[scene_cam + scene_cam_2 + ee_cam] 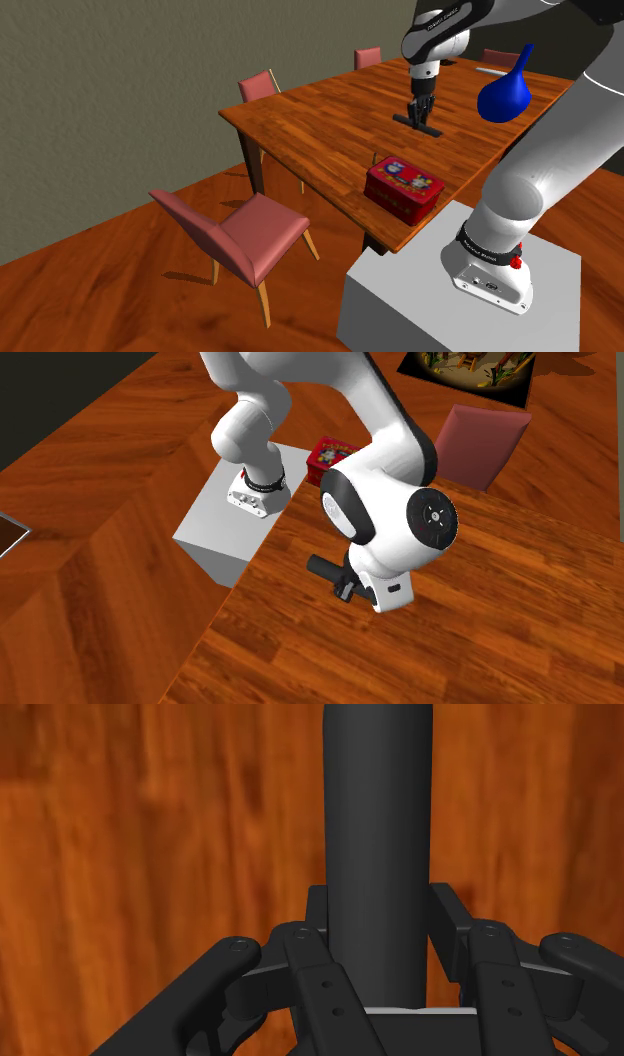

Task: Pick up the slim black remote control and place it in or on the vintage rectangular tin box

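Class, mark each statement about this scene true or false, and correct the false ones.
1. The pincer clasps the black remote. True.
2. The remote lies inside the red tin box. False: it is out on the wooden table, apart from the box.
3. The tin box sits near the table edge closest to the grey stand. True.
4. The chairs are green. False: they are pinkish red.
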